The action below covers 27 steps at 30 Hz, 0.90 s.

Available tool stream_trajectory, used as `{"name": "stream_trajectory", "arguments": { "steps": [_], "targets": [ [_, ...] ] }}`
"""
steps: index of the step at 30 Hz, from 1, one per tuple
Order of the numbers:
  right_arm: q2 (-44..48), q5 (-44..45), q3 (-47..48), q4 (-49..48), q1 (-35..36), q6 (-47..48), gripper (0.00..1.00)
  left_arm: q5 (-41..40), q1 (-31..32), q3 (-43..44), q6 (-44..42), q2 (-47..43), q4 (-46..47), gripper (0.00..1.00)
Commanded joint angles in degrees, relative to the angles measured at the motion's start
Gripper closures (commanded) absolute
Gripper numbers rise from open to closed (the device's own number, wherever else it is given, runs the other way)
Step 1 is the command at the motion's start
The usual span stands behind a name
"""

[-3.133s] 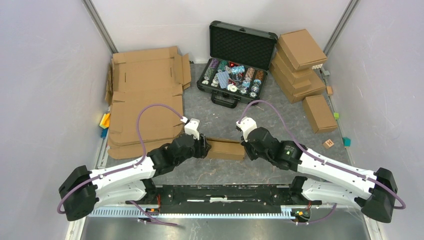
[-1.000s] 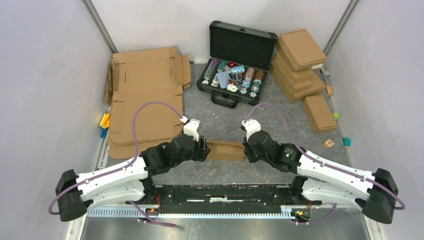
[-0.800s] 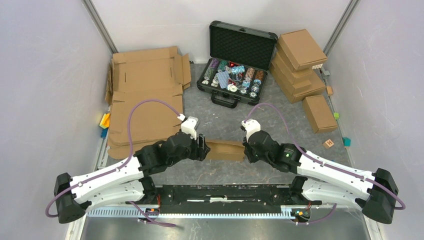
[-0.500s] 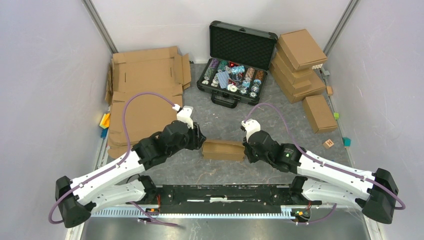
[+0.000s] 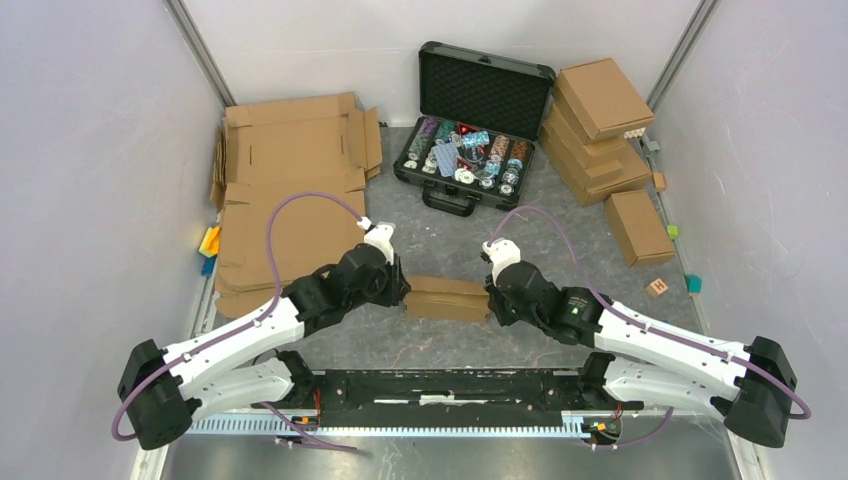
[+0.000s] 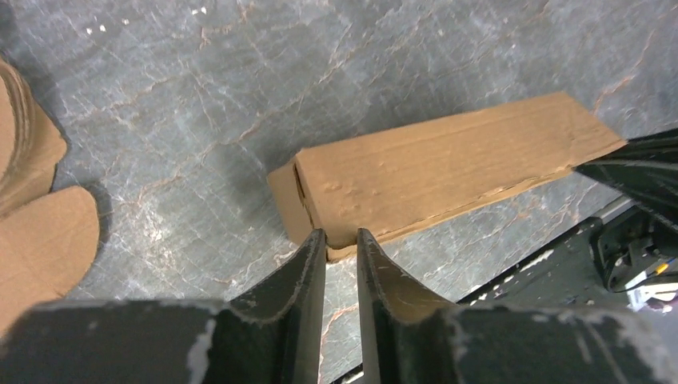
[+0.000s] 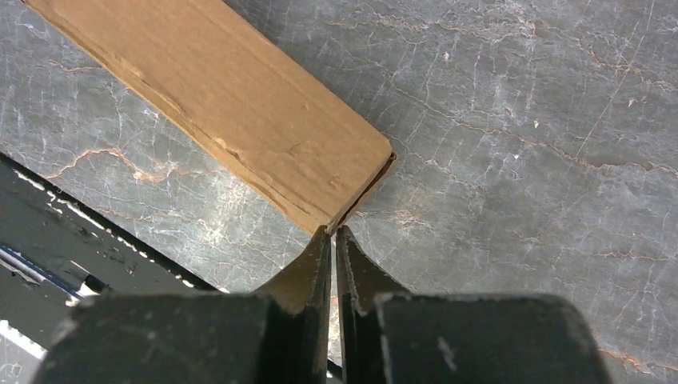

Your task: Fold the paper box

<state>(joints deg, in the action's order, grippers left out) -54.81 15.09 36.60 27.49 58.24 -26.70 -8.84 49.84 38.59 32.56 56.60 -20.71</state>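
The paper box (image 5: 445, 298) lies closed and flat on the grey table between my two grippers. It is a long brown cardboard block. In the left wrist view (image 6: 448, 160) its near left corner sits between the fingertips of my left gripper (image 6: 340, 240), whose jaws stand a narrow gap apart. From above, the left gripper (image 5: 402, 290) is at the box's left end. My right gripper (image 7: 333, 232) is shut, its tips touching the right corner of the box (image 7: 224, 104). From above, the right gripper (image 5: 489, 298) is at the box's right end.
An open black case (image 5: 470, 120) of chips stands at the back. Large flat cardboard sheets (image 5: 290, 200) lie at the left. Folded boxes (image 5: 600, 130) are stacked at the back right, one more (image 5: 638, 225) beside them. Small blocks (image 5: 657, 288) lie right. A black rail (image 5: 450, 385) runs along the near edge.
My left gripper drew back up and to the left off the box's left end, then came back to that end's near corner. The right gripper stayed at the right end.
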Motion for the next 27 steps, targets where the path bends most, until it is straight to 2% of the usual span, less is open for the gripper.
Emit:
{"name": "stream_trajectory", "arguments": {
  "steps": [1, 8, 10, 13, 17, 22, 27],
  "targets": [
    [1.44, 0.78, 0.46, 0.02, 0.03, 1.02, 0.85, 0.30, -0.26, -4.21, 2.16, -1.42, 1.47, 0.75],
    [5.03, -0.65, 2.73, 0.85, 0.04, 2.88, 0.46, 0.74, -0.19, -6.88, 3.40, -2.67, 3.22, 0.77],
    [5.93, -0.20, 4.29, 1.49, 0.03, 3.51, 0.41, 0.93, -0.19, -6.61, 3.44, -2.55, 3.22, 0.77],
    [6.00, 1.02, 7.15, 2.25, 0.02, 4.75, 0.41, 1.12, -0.23, -6.17, 3.27, -2.67, 3.22, 0.76],
    [4.23, 3.86, 10.14, 2.58, -0.06, 5.36, 0.47, 1.28, -0.20, -5.33, 2.89, -2.90, 2.61, 0.76],
    [1.57, 5.22, 9.17, 0.63, -0.27, 5.43, 0.72, 1.02, -0.19, -5.26, 2.84, -3.11, 1.99, 0.76],
    [-1.78, 5.08, 3.93, -0.36, -0.27, 4.59, 0.87, 0.91, -0.19, -5.65, 3.02, -3.01, 2.25, 0.76]
  ]
}}
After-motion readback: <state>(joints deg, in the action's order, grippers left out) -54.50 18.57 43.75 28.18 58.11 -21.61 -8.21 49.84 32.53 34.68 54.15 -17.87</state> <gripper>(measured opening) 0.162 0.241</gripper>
